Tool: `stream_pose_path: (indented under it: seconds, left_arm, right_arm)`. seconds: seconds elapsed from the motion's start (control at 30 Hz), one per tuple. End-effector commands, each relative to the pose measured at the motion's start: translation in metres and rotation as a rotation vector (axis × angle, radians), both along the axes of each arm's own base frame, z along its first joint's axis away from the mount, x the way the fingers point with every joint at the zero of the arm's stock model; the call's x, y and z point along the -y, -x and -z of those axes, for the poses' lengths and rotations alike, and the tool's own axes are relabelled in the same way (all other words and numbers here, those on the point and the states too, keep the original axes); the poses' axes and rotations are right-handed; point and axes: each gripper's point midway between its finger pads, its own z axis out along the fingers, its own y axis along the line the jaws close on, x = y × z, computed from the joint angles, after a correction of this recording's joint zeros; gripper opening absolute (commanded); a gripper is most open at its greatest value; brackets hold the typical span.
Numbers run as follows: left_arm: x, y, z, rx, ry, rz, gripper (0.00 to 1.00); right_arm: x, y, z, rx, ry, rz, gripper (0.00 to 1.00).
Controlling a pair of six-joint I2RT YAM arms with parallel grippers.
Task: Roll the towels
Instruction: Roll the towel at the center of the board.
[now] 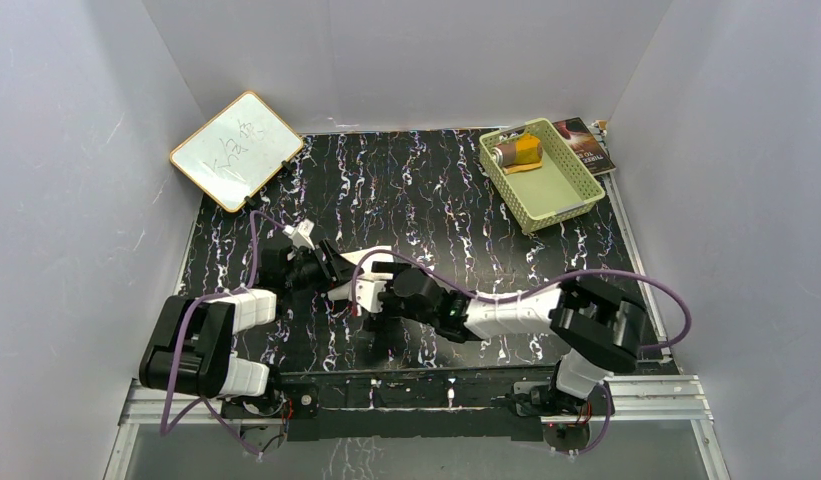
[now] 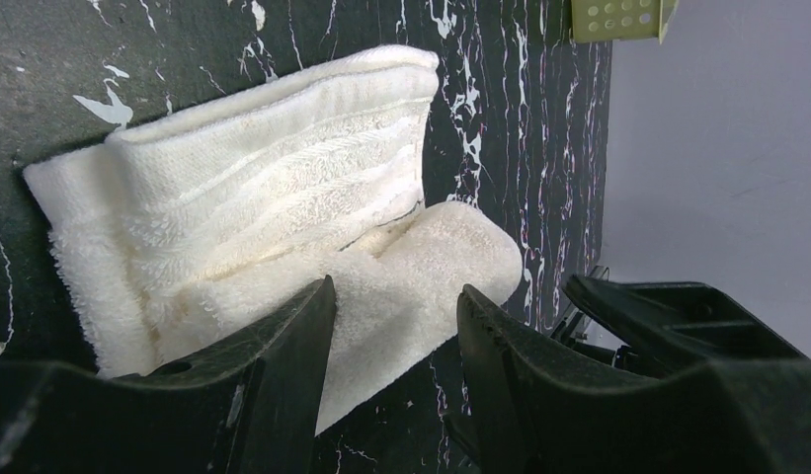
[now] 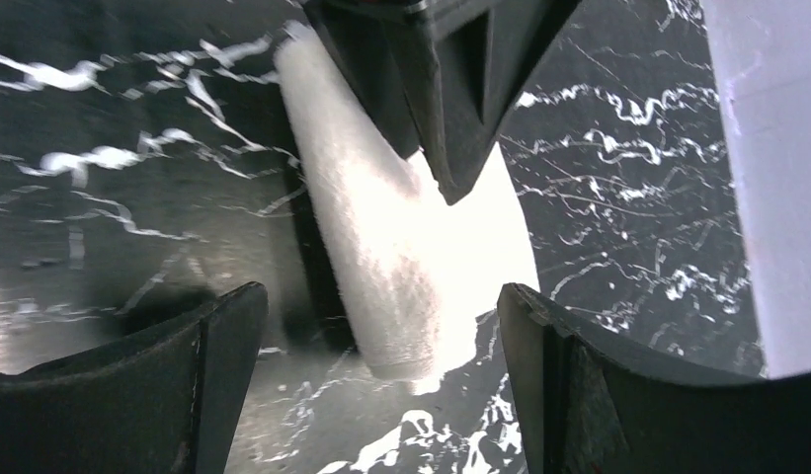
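Observation:
The cream-white towel [image 2: 273, 227] lies partly rolled and folded on the black marbled table, near its middle; it also shows in the top view [image 1: 378, 257]. My left gripper [image 2: 396, 293] is partly closed, with a loose corner of the towel lying between its fingertips. My right gripper [image 3: 381, 296] is open and faces the end of the towel's roll [image 3: 381, 247] from the other side, apart from it. In the top view the two grippers, left [image 1: 338, 275] and right [image 1: 372, 291], meet over the towel. The orange-yellow towel [image 1: 516, 152] sits rolled up in the green basket [image 1: 566, 195].
The green basket stands at the back right, with a dark booklet [image 1: 589, 146] beside it. A small whiteboard [image 1: 236, 150] leans at the back left corner. Grey walls enclose the table on three sides.

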Motion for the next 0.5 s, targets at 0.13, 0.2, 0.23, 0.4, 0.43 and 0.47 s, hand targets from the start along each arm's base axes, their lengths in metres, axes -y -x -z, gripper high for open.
stream_pose_path:
  seconds: [0.13, 0.2, 0.23, 0.4, 0.43, 0.47]
  left_arm:
    - [-0.006, 0.017, 0.032, -0.116, -0.062, 0.009, 0.49]
    - [-0.006, 0.016, 0.032, -0.118, -0.061, 0.013, 0.49]
    - [-0.006, 0.016, 0.032, -0.118, -0.061, 0.014, 0.49]
    - [-0.005, 0.014, 0.032, -0.116, -0.064, 0.021, 0.49]
    - [-0.005, 0.014, 0.032, -0.118, -0.064, 0.023, 0.49]
    - [-0.005, 0.014, 0.032, -0.119, -0.064, 0.025, 0.49]
  right_arm:
    - [-0.024, -0.038, -0.016, 0.225, 0.015, 0.041, 0.84]
    - [-0.029, -0.04, -0.006, 0.225, 0.034, 0.032, 0.84]
    - [-0.031, -0.041, -0.004, 0.229, 0.039, 0.028, 0.84]
    - [-0.037, -0.047, 0.009, 0.248, 0.101, 0.015, 0.71]
    - [-0.038, -0.048, 0.014, 0.244, 0.122, 0.012, 0.66]
    - [-0.039, -0.05, 0.018, 0.243, 0.139, 0.015, 0.63]
